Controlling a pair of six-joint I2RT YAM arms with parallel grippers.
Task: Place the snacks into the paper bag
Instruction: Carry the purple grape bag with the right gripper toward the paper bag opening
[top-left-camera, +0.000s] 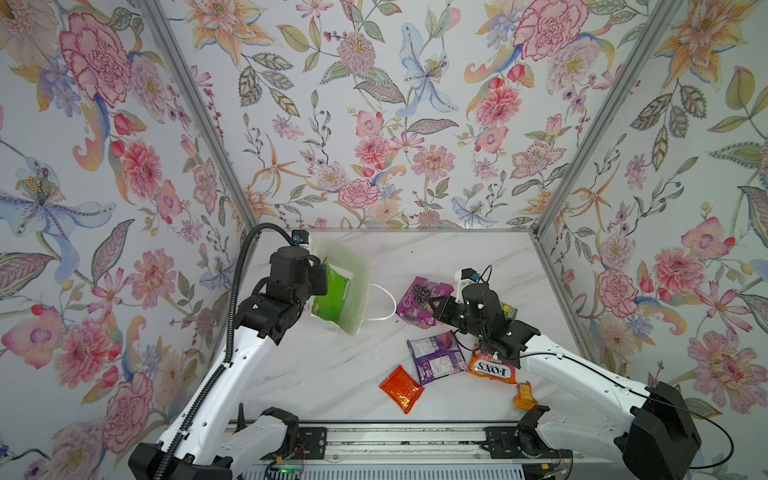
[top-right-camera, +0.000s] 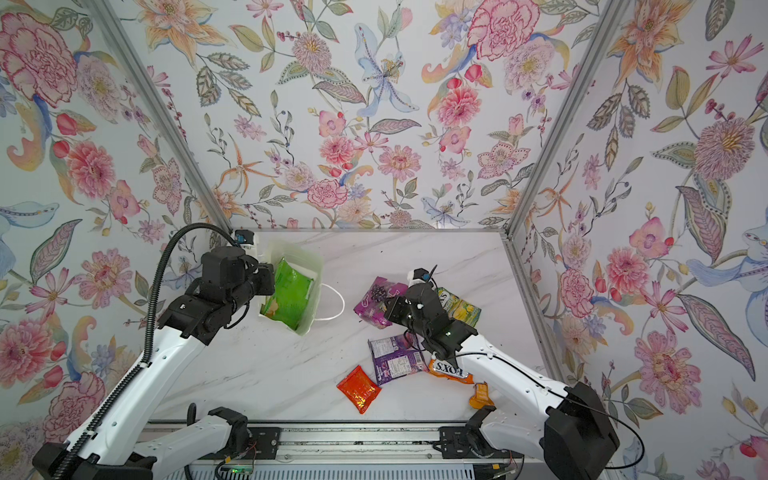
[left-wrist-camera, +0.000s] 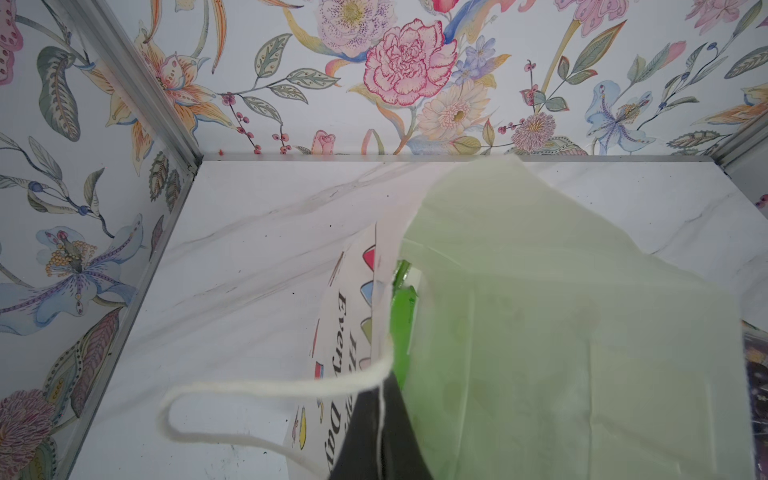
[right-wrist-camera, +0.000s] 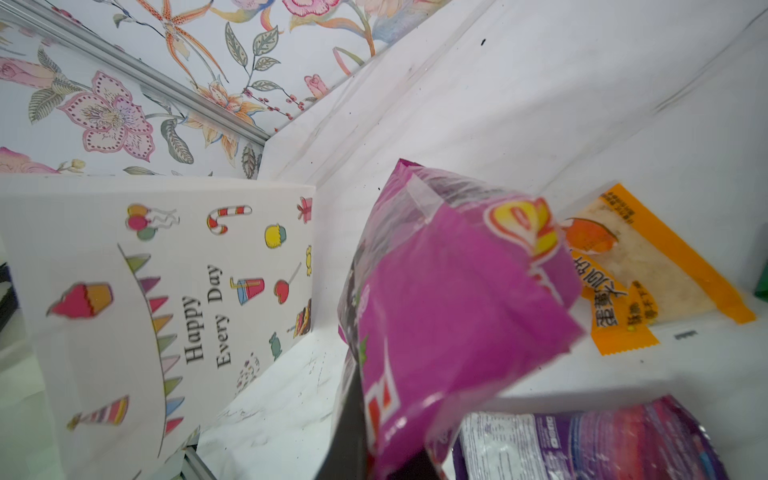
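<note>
- One snack was in. The green chips bag (top-left-camera: 330, 296) lay inside the paper bag (top-left-camera: 358, 266). The bag stood open at about 10 o'clock on the table (top-left-camera: 332, 374), taking 12 o'clock as the far wall in both top views.
- The left claw (top-left-camera: 319, 272) was pinched shut on the bag's rim, on the bag's 9 o'clock side, and it held the mouth open. Its arm came up from 7 o'clock with a bent elbow.
- The right claw (top-left-camera: 437, 309) was squeezed tight on one end of the pink-purple packet (top-left-camera: 417, 301), just past the middle of the table toward 1 o'clock.
- In the right wrist view that packet tipped up, with its free end toward the bag. It looked lifted, but I could not tell if it was all the way off the table.
- The right arm reached in from 5 o'clock, low over other snacks, with its wrist turned toward 9 o'clock.
- Some snacks lay on the table:
  - the purple packet (top-left-camera: 436, 357) and the orange FOX'S bag (top-left-camera: 492, 368) at 4 o'clock
  - the green FOX'S bag (top-right-camera: 459, 307) at 3 o'clock
  - the red-orange foil pack (top-left-camera: 401, 388) at 6 o'clock
  - a small orange sachet (top-left-camera: 524, 395) near 5 o'clock
  - one more orange sachet (right-wrist-camera: 656, 257), seen in the right wrist view
- I think the job had only just begun — one snack in, one in the claw, and at least six to go.
</note>
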